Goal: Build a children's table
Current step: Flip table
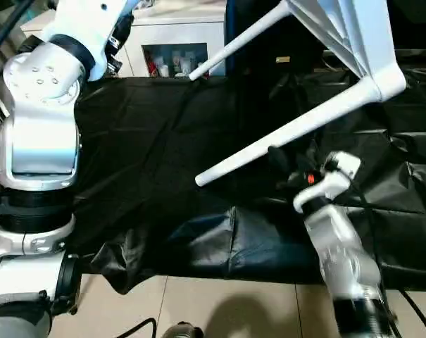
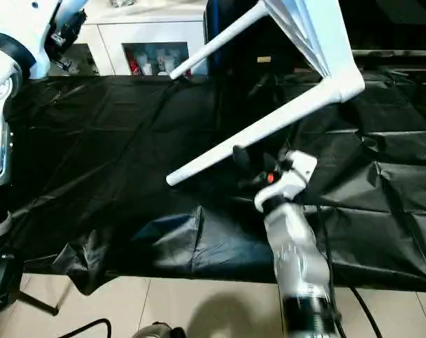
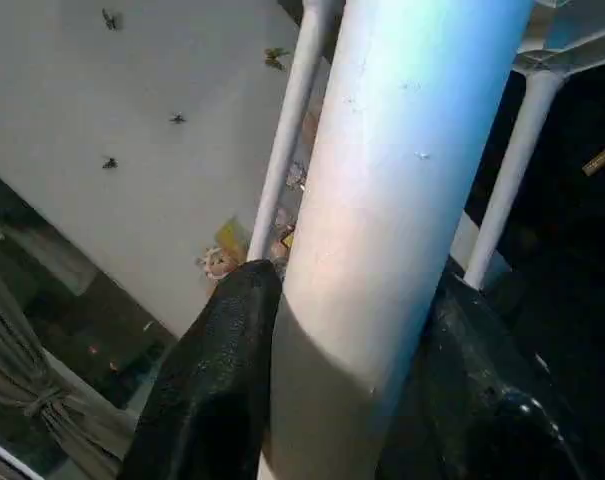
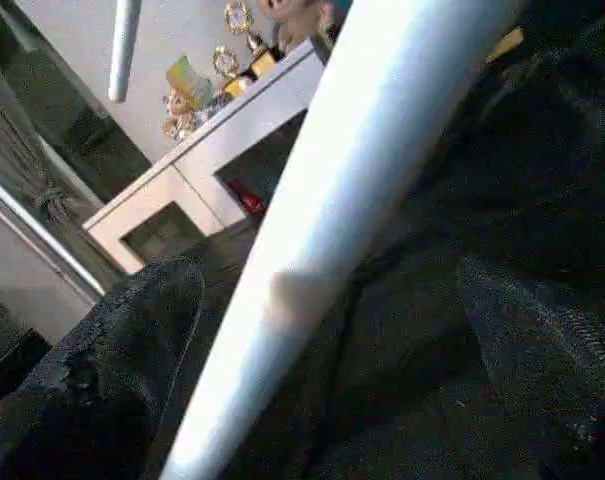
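Observation:
The white children's table (image 1: 353, 35) hangs tilted in the air at the upper right, ribbed underside facing me. Two tube legs point down to the left: a far leg (image 1: 241, 42) and a near leg (image 1: 283, 137) running out of its corner socket (image 1: 385, 81). In the left wrist view my left gripper (image 3: 352, 300) is shut on a table leg (image 3: 402, 150), both fingers (image 3: 217, 380) pressed against it. My right gripper (image 1: 283, 165) sits just under the near leg, open; that leg (image 4: 362, 170) passes between its spread fingers (image 4: 132, 360) with gaps on both sides.
A crumpled black cloth (image 1: 156, 155) covers the work surface below the table. A white cabinet (image 1: 177, 42) with glass doors and bottles stands at the back. Tiled floor (image 1: 220, 303) with a cable lies along the front edge.

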